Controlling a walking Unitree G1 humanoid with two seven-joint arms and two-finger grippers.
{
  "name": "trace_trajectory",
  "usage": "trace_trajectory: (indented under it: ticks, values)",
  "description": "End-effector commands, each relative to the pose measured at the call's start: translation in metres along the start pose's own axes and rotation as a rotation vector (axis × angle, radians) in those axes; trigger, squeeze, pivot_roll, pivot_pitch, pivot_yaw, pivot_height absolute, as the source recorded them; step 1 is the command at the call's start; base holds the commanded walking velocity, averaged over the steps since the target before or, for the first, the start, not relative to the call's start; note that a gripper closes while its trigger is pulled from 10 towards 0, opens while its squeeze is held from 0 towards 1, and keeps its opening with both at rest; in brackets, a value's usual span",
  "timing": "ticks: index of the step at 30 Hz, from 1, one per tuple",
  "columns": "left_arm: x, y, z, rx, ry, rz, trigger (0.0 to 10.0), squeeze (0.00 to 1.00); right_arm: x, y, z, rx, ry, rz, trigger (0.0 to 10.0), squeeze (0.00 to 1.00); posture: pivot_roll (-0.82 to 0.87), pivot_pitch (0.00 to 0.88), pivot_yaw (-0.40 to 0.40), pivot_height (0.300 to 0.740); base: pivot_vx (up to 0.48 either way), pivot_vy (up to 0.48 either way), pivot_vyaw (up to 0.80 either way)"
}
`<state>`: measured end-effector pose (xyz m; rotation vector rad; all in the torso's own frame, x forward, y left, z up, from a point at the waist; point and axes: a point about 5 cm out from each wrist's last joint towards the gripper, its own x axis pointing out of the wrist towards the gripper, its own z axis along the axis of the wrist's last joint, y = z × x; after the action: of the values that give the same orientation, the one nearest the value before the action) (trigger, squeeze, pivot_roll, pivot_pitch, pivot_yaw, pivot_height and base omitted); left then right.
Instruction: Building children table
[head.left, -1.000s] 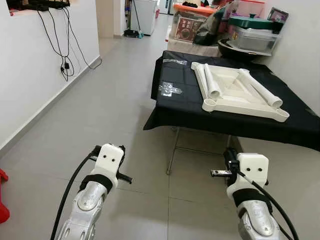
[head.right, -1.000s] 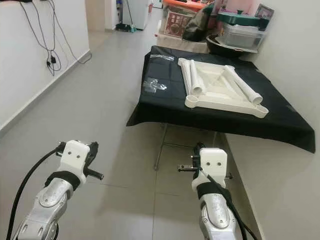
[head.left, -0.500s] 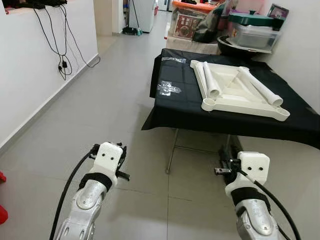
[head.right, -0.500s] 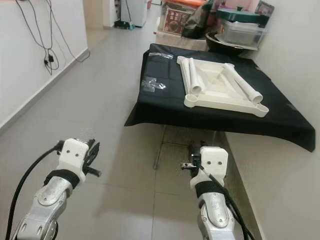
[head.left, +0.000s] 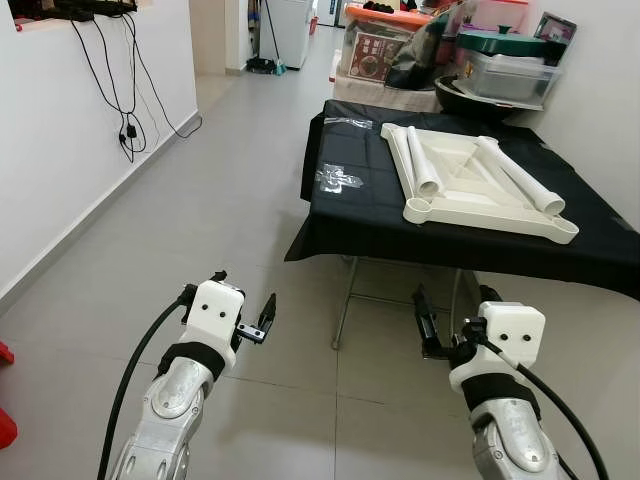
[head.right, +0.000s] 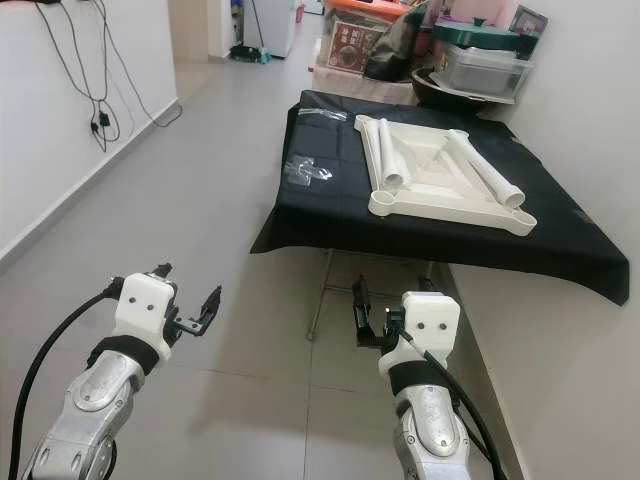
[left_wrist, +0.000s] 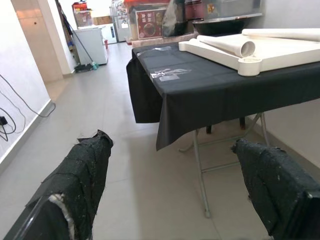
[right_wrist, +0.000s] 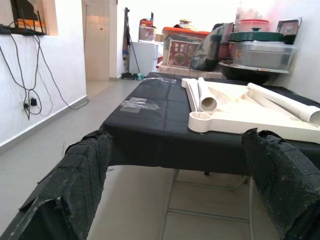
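The two eye views look forward and down from head height over both arms toward the black-draped folding table (head.left: 400, 215), still some way ahead; each wrist view looks low and level along its own fingers; all share the table's near edge.

Bright, even daylight, strongest from the far doorway beyond the bench (head.left: 450, 215); pale floor tiles (head.left: 220, 200) carry a soft sheen, no harsh glare. Soft shadow under the bench. Head views sharp, slight bowing at the edges. Wrist views: near black fingers (left_wrist: 82, 175) blurred, bench crisp; wall behind it in the right wrist view washed out white.
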<state>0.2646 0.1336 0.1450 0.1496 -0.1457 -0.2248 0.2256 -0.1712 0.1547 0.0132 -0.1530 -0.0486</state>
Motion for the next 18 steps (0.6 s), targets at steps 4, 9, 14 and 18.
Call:
trace_trajectory:
  ticks: [4,9,14,18]
  values:
    - [-0.002,0.001,-0.002,-0.021,0.002,0.014,10.0,1.00,-0.002,0.000,0.001,0.025,-0.018,-0.004,10.0,1.00,0.13,0.000,-0.129,0.740,0.000,0.000,0.00]
    - [0.000,0.005,-0.009,0.013,0.068,0.060,10.0,0.00,-0.001,-0.002,-0.002,0.006,0.007,-0.033,10.0,1.00,0.12,0.000,-0.129,0.740,0.000,0.000,0.00]
    - [-0.002,0.003,-0.013,0.008,0.094,0.046,10.0,0.00,0.001,-0.001,-0.005,-0.009,0.029,-0.038,10.0,0.00,0.13,0.000,-0.134,0.740,0.000,0.000,0.00]
    - [-0.002,0.003,-0.009,-0.002,0.067,0.040,10.0,0.00,0.001,0.000,-0.005,-0.016,0.029,-0.028,10.0,0.00,0.13,0.000,-0.136,0.740,0.000,0.000,0.00]
